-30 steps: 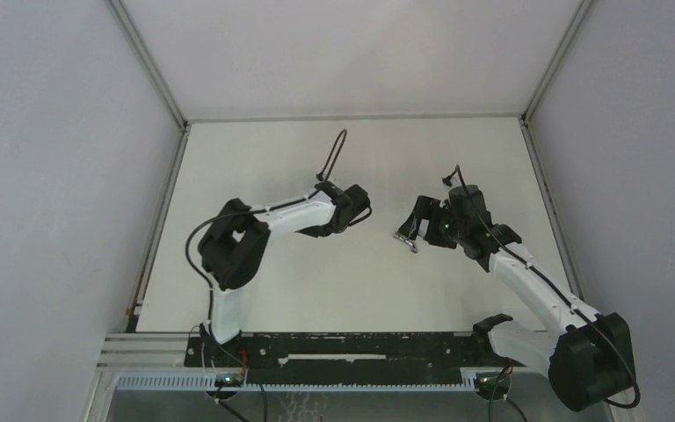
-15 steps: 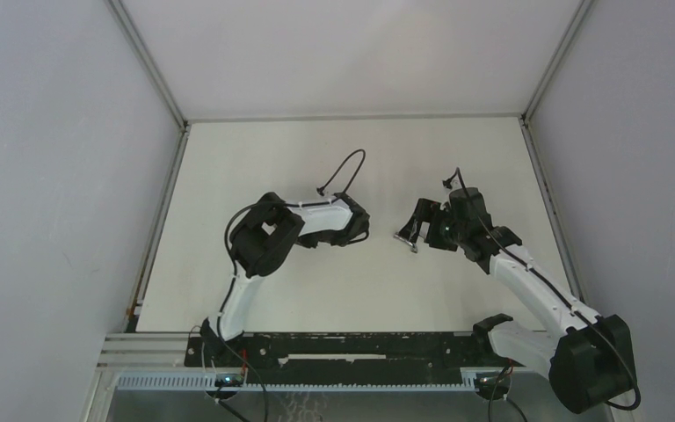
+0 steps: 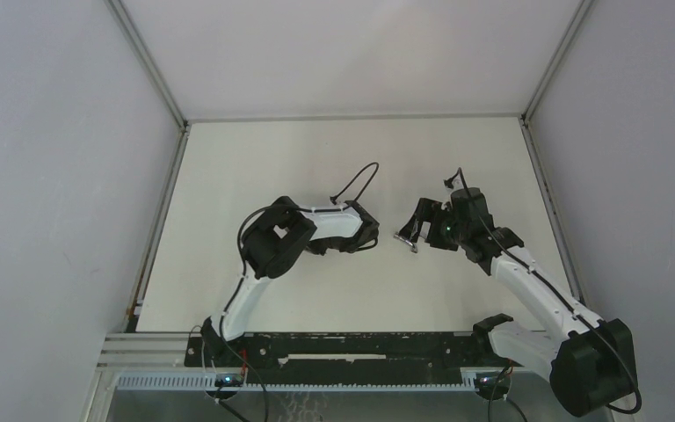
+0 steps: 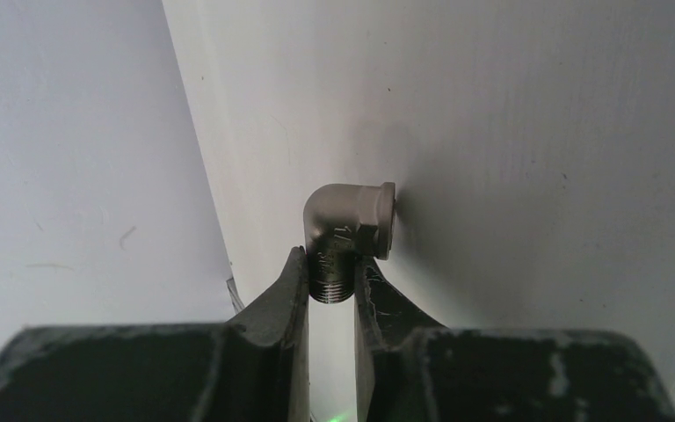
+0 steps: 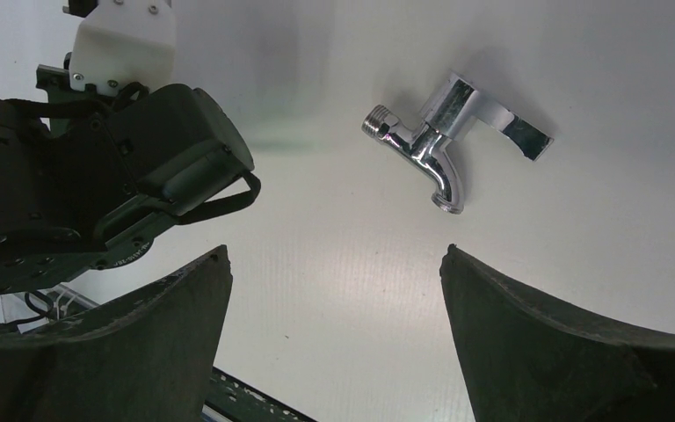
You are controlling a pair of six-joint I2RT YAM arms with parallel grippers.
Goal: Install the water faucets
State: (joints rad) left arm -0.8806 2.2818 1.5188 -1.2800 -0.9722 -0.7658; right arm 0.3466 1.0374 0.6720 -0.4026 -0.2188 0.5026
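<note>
A shiny chrome faucet [image 5: 444, 141], bent, with a flat lever handle and a threaded end, lies on the white table. It also shows in the top view [image 3: 406, 239]. My right gripper [image 5: 334, 255] is open and empty, hovering well above the table just short of it, and shows in the top view [image 3: 418, 225]. My left gripper [image 4: 331, 272] is shut on the threaded end of a stubby silver elbow faucet part [image 4: 347, 221], its collar against the table surface. In the top view the left gripper [image 3: 373, 237] sits a short way left of the chrome faucet; the elbow part is hidden there.
The left arm's black wrist and white link [image 5: 114, 167] fill the upper left of the right wrist view, close to the chrome faucet. Grey walls [image 3: 61, 176] enclose the table on the left, back and right. A black rail [image 3: 343, 347] runs along the near edge.
The left arm has folded and brought its gripper down and slightly nearer. The right arm and the faucet have stayed in place.
</note>
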